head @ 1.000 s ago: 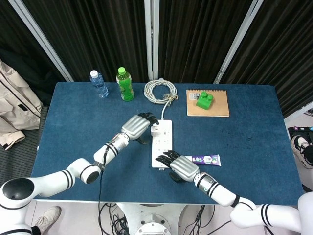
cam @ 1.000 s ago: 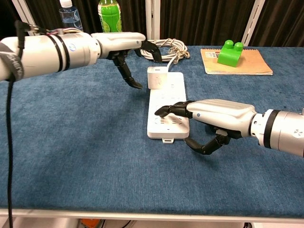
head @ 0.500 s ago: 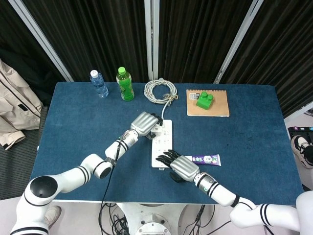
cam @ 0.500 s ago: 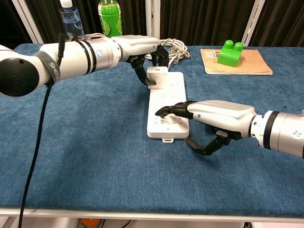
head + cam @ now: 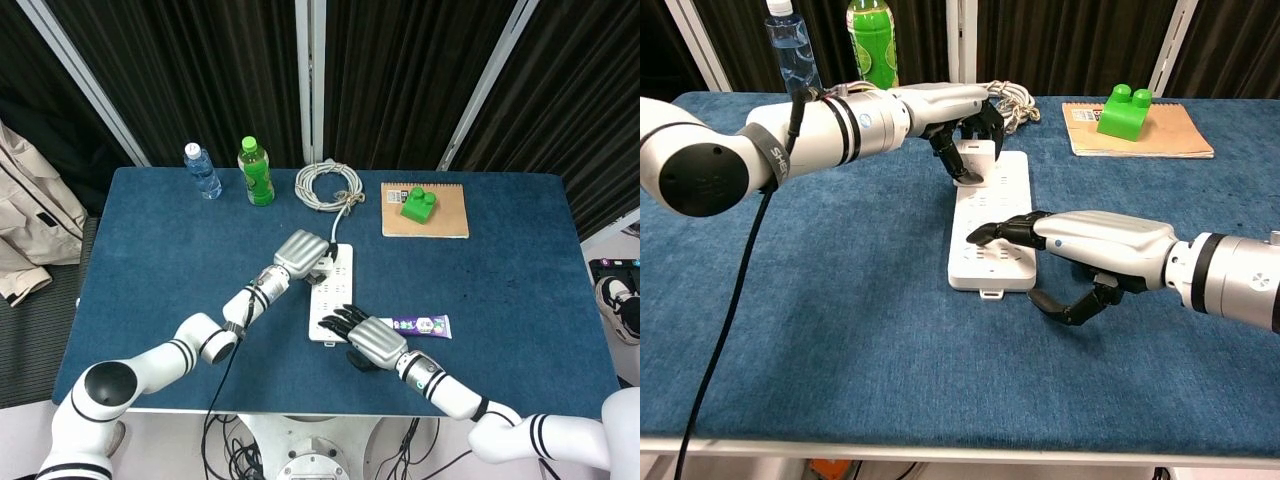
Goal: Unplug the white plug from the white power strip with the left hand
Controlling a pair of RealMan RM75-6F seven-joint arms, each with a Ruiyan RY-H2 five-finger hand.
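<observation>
The white power strip (image 5: 335,295) (image 5: 1002,205) lies lengthwise at the middle of the blue table. At its far end sits the white plug (image 5: 979,153), still seated in the strip. My left hand (image 5: 303,252) (image 5: 952,106) grips it, thumb on the near-left side and fingers curled around the far-right side. In the head view the hand hides most of the plug. My right hand (image 5: 371,340) (image 5: 1102,243) reaches in from the right, its fingertips (image 5: 985,235) pressing on the strip's near end.
The strip's white cable runs back to a coil (image 5: 327,185) (image 5: 1006,100). A green bottle (image 5: 256,172) and a water bottle (image 5: 201,170) stand at the far left. On a brown notebook (image 5: 447,220) at the far right sits a green block (image 5: 418,203). A toothpaste tube (image 5: 422,325) lies by my right hand.
My left hand has moved right from beside the strip onto the plug and closed its fingers around it. The right hand has kept pressing on the strip's near end.
</observation>
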